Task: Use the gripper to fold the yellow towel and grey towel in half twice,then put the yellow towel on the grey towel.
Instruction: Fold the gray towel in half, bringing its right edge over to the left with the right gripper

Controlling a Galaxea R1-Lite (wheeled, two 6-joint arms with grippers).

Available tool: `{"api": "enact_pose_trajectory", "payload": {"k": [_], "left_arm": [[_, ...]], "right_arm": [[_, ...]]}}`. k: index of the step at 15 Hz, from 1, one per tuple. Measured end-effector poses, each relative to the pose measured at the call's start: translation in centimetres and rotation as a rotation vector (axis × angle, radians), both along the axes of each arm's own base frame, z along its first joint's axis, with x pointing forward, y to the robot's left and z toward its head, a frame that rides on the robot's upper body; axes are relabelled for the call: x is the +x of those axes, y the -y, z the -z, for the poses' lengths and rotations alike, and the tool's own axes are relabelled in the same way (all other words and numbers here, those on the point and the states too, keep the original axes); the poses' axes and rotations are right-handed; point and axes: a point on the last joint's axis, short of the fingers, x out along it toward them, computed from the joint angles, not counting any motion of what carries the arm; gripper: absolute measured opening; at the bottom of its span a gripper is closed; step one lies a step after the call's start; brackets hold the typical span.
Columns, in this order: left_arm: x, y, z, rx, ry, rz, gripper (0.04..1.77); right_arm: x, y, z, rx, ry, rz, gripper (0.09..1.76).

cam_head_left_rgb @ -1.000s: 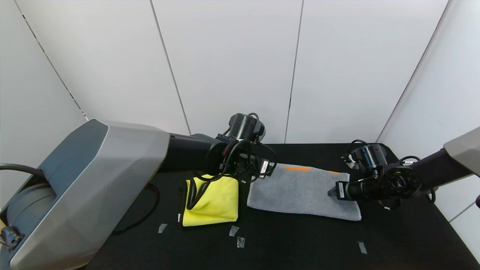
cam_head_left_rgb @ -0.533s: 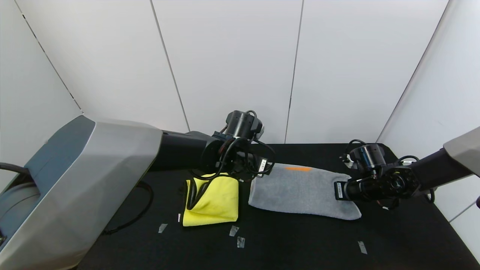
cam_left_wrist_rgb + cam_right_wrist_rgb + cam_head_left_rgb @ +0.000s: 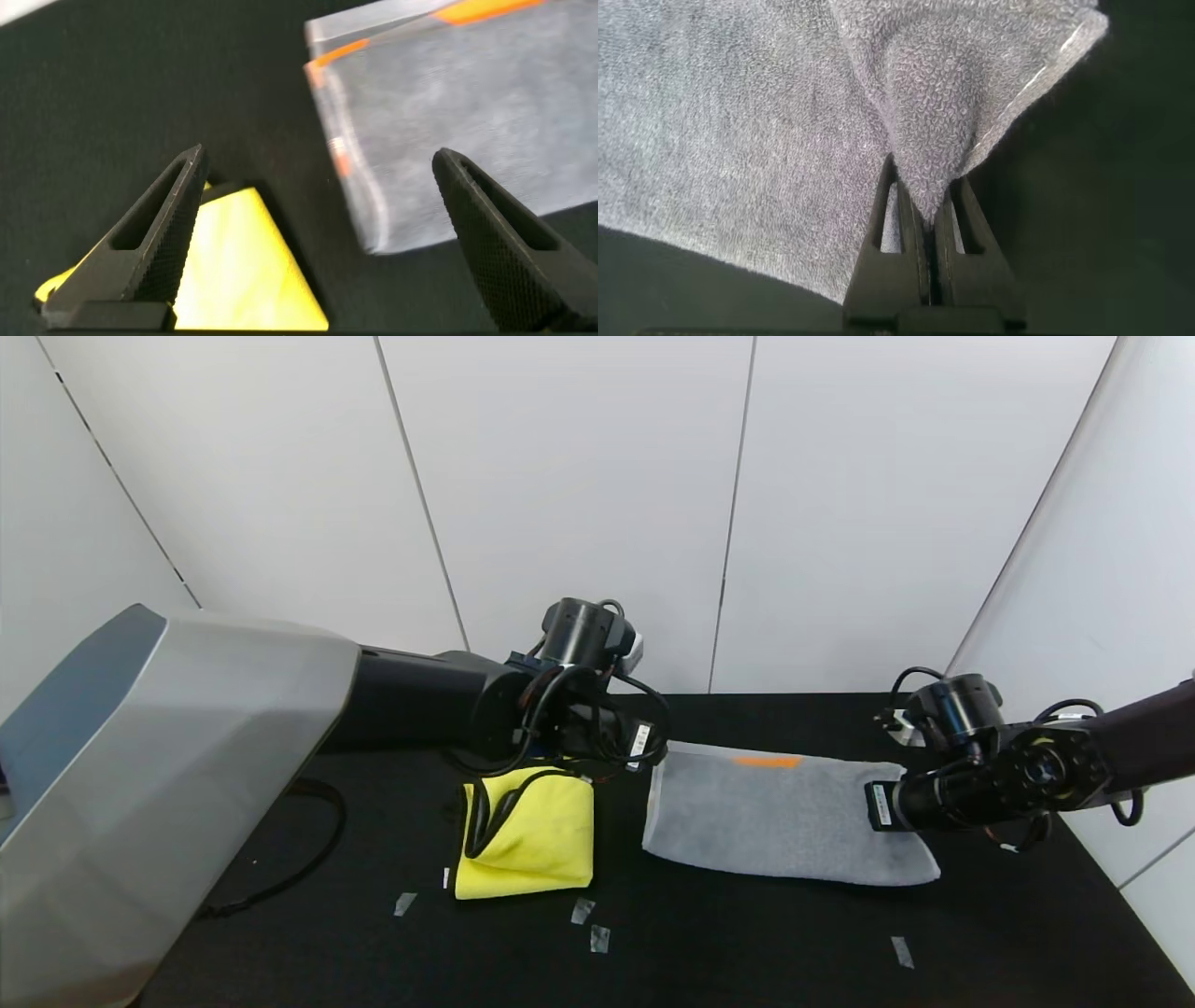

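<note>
Since a moment ago: the right gripper [image 3: 873, 805] has clamped shut and pulled toward the robot's right, dragging the grey towel [image 3: 780, 814] with it; the gap to the yellow towel [image 3: 541, 835] has widened, and the left arm has lifted slightly.

Right gripper: closed on a pinched ridge of the grey towel [image 3: 775, 140] near its right end, terry bunched between the fingers [image 3: 920, 238].

Left gripper: spread wide [image 3: 318, 238], holding nothing, hovering over the bare table [image 3: 747, 933] between the two towels.

Yellow towel: a compact folded square on the table's left half, under the left arm's cables; it looks finished, though I cannot count the layers.

Grey towel: right of centre, flat, a long strip with doubled layers at its left end [image 3: 350, 140]; I judge one fold done.

Long axis: left to right across the table, slanting a little nearer the robot at the right end; the orange band [image 3: 767, 762] lies along the far edge.

Left to do: probably the grey towel's second fold, then the yellow towel goes on top.
</note>
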Motion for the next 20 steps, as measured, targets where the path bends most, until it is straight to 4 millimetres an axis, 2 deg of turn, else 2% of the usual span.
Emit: {"api": "enact_pose_trajectory", "payload": {"k": [4, 6, 8, 13, 17, 20], "left_arm": [[-0.4, -0.8, -0.4, -0.001, -0.006, -0.007, 1.71], [-0.7, -1.1, -0.7, 0.003, -0.008, -0.007, 1.71], [-1.2, -1.4, -1.1, 0.008, -0.007, -0.004, 1.71], [-2.5, -2.2, -2.0, 0.016, -0.007, 0.0, 1.71], [-3.4, -2.8, -2.1, 0.028, -0.014, 0.004, 1.72], [-3.8, -3.1, -2.0, 0.032, -0.022, 0.005, 1.72]], "right_arm": [[-0.5, 3.0, -2.0, -0.072, 0.03, 0.024, 0.16], [-1.0, 3.5, -3.0, -0.08, 0.045, 0.028, 0.16], [-1.6, 3.0, -4.0, -0.071, 0.055, 0.009, 0.16], [-2.7, -1.9, -5.8, -0.051, 0.115, -0.127, 0.16], [-2.9, -6.5, -6.1, -0.012, 0.138, -0.215, 0.16], [-2.3, -9.3, -5.5, 0.022, 0.136, -0.237, 0.16]]}}
